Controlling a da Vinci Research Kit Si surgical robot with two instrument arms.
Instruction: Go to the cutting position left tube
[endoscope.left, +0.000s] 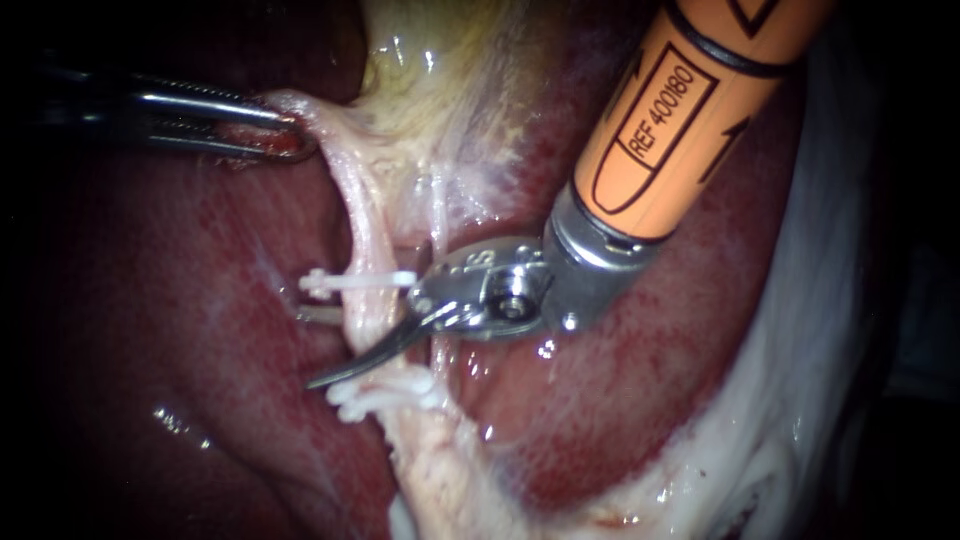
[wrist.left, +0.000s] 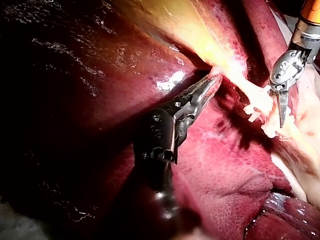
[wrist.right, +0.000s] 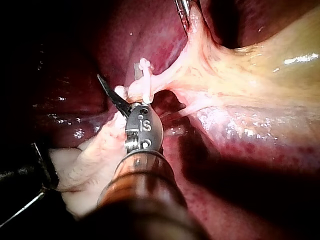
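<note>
**Straddling the left tube between two clips**

Jaws of the right instrument (endoscope.left: 312, 348) stand open, one curved blade on either side of the left tube (endoscope.left: 365, 245), between the upper clip (endoscope.left: 355, 282) and the lower clip (endoscope.left: 385, 397). The tube runs steeply top to bottom, across the blades. Jaws of the left instrument (endoscope.left: 288, 128) clamp pale tissue (endoscope.left: 322, 115) at its upper end. Printed marks cover the orange sleeve (endoscope.left: 690, 110).
</note>
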